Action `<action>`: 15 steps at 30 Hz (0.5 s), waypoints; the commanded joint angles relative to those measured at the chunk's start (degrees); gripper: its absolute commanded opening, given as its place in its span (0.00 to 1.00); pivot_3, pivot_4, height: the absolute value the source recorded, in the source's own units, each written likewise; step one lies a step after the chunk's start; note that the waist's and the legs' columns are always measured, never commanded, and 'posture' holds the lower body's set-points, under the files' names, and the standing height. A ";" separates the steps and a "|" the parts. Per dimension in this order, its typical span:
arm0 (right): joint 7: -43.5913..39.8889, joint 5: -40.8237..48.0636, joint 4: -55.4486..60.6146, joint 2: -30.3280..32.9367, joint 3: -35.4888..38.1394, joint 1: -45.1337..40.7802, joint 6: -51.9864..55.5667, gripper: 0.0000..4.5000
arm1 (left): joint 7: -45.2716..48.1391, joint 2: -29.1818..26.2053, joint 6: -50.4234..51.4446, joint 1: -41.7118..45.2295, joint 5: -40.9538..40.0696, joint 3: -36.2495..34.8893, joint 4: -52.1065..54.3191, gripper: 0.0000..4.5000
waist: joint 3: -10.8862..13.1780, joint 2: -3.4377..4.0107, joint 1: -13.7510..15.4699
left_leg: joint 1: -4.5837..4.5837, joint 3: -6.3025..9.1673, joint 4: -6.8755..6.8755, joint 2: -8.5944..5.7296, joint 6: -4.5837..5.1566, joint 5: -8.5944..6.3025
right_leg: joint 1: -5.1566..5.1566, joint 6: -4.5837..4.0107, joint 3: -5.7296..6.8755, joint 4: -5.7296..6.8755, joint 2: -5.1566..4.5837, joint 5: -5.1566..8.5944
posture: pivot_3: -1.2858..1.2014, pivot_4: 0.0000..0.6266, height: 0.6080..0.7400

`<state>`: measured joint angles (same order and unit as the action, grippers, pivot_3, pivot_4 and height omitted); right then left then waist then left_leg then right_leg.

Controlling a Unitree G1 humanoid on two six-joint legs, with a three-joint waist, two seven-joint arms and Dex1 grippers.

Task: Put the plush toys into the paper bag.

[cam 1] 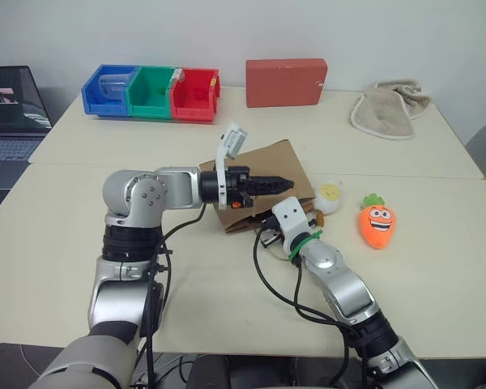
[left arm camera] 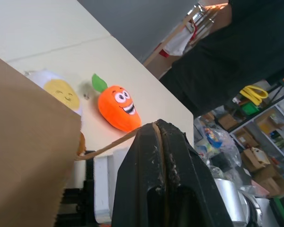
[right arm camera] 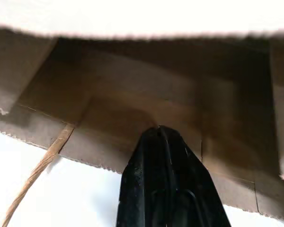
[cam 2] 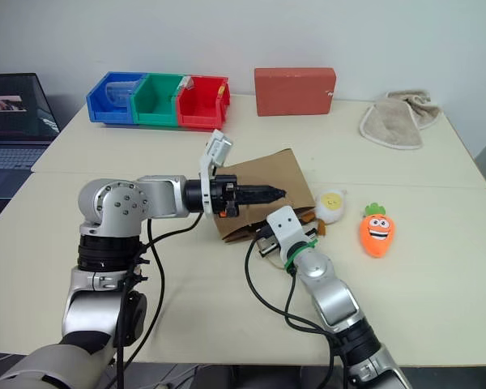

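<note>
The brown paper bag (cam 1: pixel 263 166) lies on the table with its mouth toward me, its upper edge raised. My left gripper (cam 1: pixel 287 183) reaches across above it, shut on one thin tan handle (left arm camera: pixel 109 145). My right gripper (right arm camera: pixel 159 132) is shut with nothing in it, its tip at the open bag mouth and pointing inside; a loose handle (right arm camera: pixel 35 172) lies beside it. Two plush toys sit right of the bag: the white-and-yellow egg (cam 1: pixel 330 194) touches the bag's side, and the orange carrot (cam 1: pixel 377 223) lies farther right.
A red box (cam 1: pixel 285 82) stands at the back, a beige towel (cam 1: pixel 386 109) at the back right, blue, green and red bins (cam 1: pixel 151 91) at the back left. A laptop (cam 1: pixel 12 113) sits far left. A person in dark clothing (left arm camera: pixel 236 61) stands beyond the table.
</note>
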<state>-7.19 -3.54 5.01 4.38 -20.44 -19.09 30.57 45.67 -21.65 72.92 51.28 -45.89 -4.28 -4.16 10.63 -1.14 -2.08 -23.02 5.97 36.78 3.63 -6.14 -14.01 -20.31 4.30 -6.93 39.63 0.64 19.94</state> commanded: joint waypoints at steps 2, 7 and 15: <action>-0.45 -0.68 0.58 -0.69 0.35 0.48 0.80 0.01 | 3.01 -2.91 -10.19 6.79 4.10 -0.02 -3.50 0.00 | 0.01 0.02 -0.01 | 0.01 0.00 -0.01 0.00 -0.02 0.01 | -0.01 0.00 0.01 0.00 0.00 0.00 | 0.52 0.24 1.00; -1.06 -0.73 0.30 -1.41 0.13 0.04 0.80 0.01 | 6.37 -4.62 -21.14 12.15 10.28 2.72 -7.64 0.00 | 0.02 0.03 -0.06 | 0.02 0.00 -0.08 0.00 -0.04 0.02 | -0.02 0.00 0.02 -0.01 0.01 0.00 | 0.52 0.24 1.00; -2.08 -0.72 -0.39 -2.19 -0.09 -0.34 0.84 0.01 | 10.27 -4.68 -39.42 16.43 20.88 8.23 -7.59 0.00 | 0.03 0.05 -0.42 | -0.01 -0.02 -0.27 0.00 -0.08 0.05 | -0.14 -0.02 0.00 -0.05 0.01 0.01 | 0.52 0.24 1.00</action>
<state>-8.66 -3.90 4.83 2.58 -20.29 -19.14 30.83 54.68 -25.82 38.21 65.85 -26.85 3.32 -14.05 10.66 -1.08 -2.50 -23.03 5.95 36.46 3.63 -6.27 -13.93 -20.46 4.28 -6.94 39.56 0.65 19.95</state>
